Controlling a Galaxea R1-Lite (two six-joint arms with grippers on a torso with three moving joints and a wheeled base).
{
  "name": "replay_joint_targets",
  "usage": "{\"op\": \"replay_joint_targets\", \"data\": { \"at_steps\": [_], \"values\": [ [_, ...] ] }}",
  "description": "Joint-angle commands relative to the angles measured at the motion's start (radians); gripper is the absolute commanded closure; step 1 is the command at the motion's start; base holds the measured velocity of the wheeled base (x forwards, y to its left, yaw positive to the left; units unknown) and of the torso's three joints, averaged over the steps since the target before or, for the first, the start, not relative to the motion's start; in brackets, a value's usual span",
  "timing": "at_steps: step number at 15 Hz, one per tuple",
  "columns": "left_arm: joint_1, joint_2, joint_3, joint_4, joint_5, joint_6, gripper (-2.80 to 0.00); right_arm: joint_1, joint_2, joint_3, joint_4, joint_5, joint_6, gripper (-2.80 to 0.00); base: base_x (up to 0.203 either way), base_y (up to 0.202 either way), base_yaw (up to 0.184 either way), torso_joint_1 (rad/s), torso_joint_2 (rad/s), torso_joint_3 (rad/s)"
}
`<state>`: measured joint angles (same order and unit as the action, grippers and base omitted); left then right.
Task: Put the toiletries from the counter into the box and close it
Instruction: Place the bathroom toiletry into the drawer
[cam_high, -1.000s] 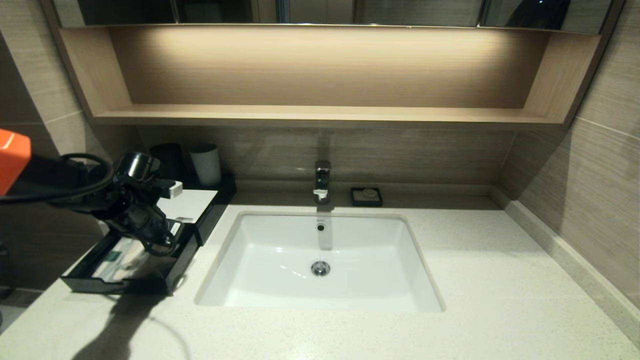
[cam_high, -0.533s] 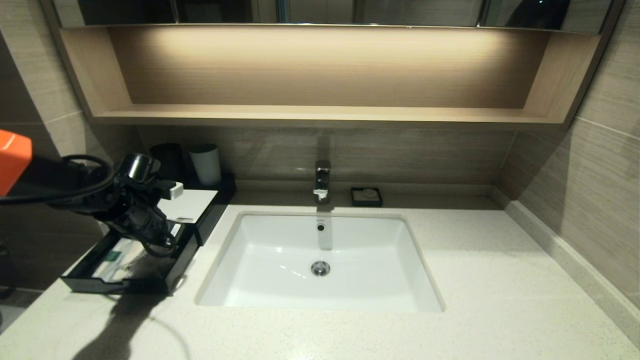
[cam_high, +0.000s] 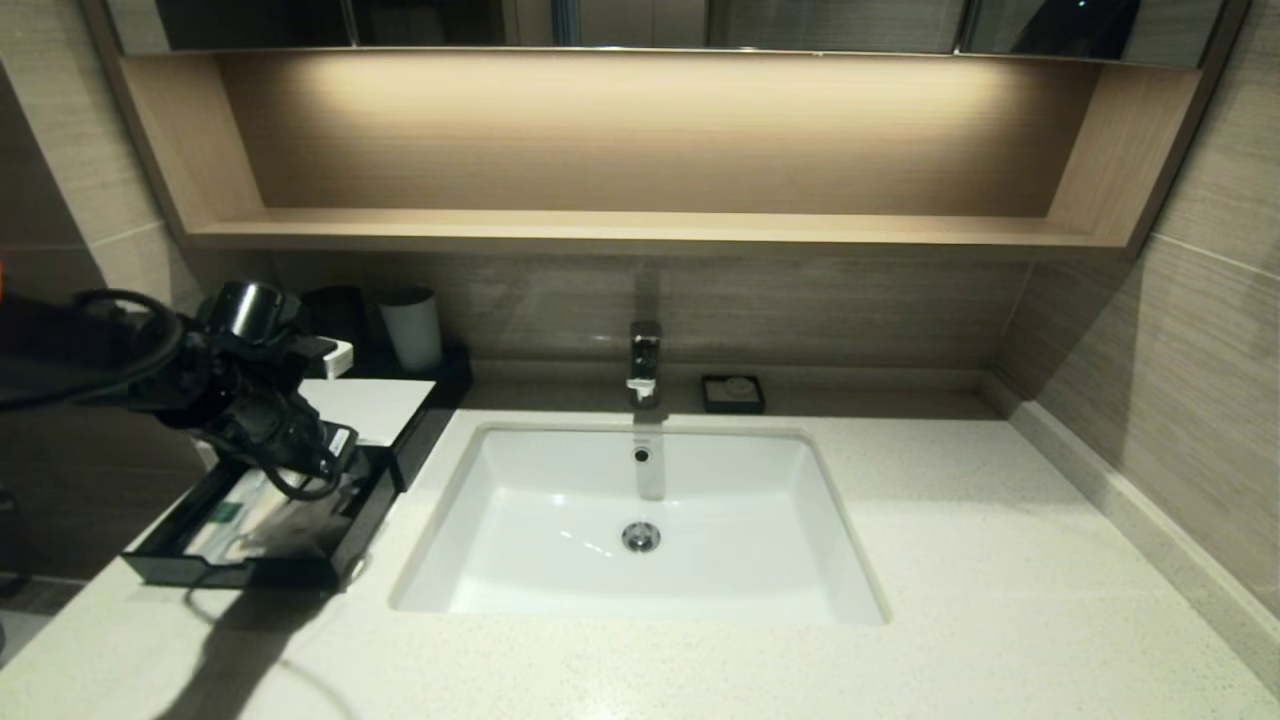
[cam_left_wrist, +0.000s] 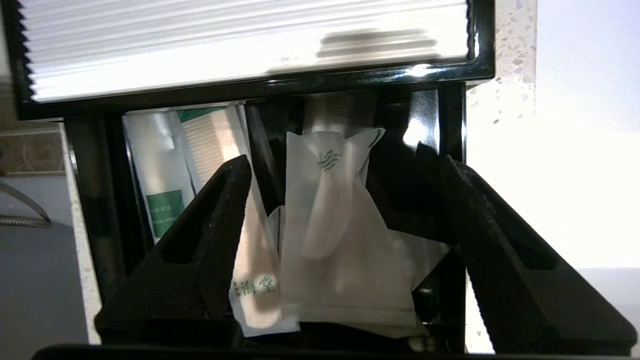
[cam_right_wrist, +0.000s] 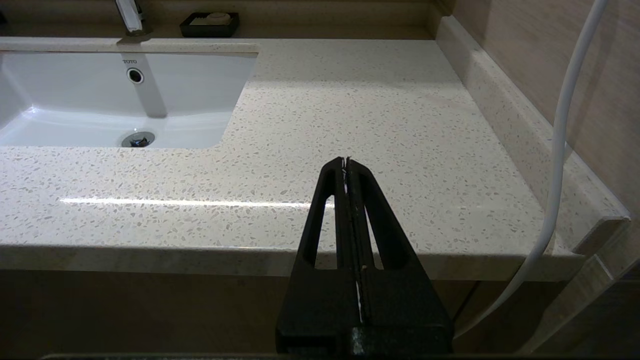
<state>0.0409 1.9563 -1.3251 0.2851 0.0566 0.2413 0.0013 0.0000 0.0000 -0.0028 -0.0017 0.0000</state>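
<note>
One box (cam_high: 365, 410) with a white top is counted, its one drawer tray (cam_high: 170, 565) drawn out. At least four wrapped toiletries are seen in the tray: one whitish packet with a green end (cam_left_wrist: 160, 200), one translucent sachet (cam_left_wrist: 340, 235), one further clear sleeve (cam_left_wrist: 252, 270) partly hidden, and another packet partly under the sachet. Two cups (cam_high: 412, 328) are noted behind the box, one dark and one white. One sink basin (cam_high: 560, 500), one tap (cam_high: 644, 362) and one small black dish (cam_high: 733, 394) are recorded. Two grippers are counted: one left gripper (cam_left_wrist: 345, 170) and one right gripper (cam_right_wrist: 346, 162).

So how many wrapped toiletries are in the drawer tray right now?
At least 4 visible: a whitish packet with a green label on the tray's outer side, a clear sleeve beside it, and a translucent sachet between the open left gripper's fingers, with another packet partly under it. More may lie beneath.
</note>
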Motion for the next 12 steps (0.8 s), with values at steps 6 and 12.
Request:
{"op": "replay_joint_targets", "data": {
  "at_steps": [6,12],
  "values": [
    [0.047,-0.189,0.097,-0.001,-0.001,-0.007,-2.8,0.0,0.0,0.002,0.0,0.0,0.0,0.0,0.0,0.0,0.0,0.0,0.0,0.0],
    [0.048,-0.23,0.099,-0.001,0.011,-0.079,-2.8,0.0,0.0,0.002,0.0,0.0,0.0,0.0,0.0,0.0,0.0,0.0,0.0,0.0]
  ]
}}
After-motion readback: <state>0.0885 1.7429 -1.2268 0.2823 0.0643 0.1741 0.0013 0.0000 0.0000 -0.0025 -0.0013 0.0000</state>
